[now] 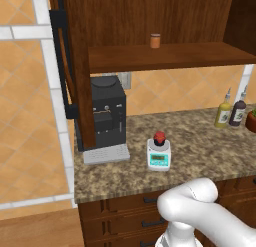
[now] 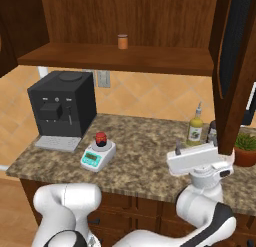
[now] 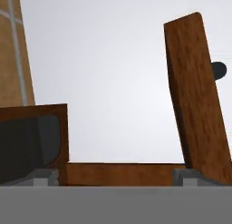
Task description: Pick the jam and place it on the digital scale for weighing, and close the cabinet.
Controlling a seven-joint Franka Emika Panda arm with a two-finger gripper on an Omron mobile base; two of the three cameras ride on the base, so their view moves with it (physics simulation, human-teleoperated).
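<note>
The arm is raised at lower right of the right base view, gripper (image 2: 200,158) spread wide beneath the cabinet (image 2: 231,66) door's edge, nothing pinched.

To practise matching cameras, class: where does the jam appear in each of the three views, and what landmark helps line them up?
Left base view: the jam sits on the digital scale, centre of the picture, right of the coffee machine.
Right base view: jam on the scale, left of centre, again right of the coffee machine.
Hand view: not in it.
Shared landmark: the coffee machine, in both base views.
</note>
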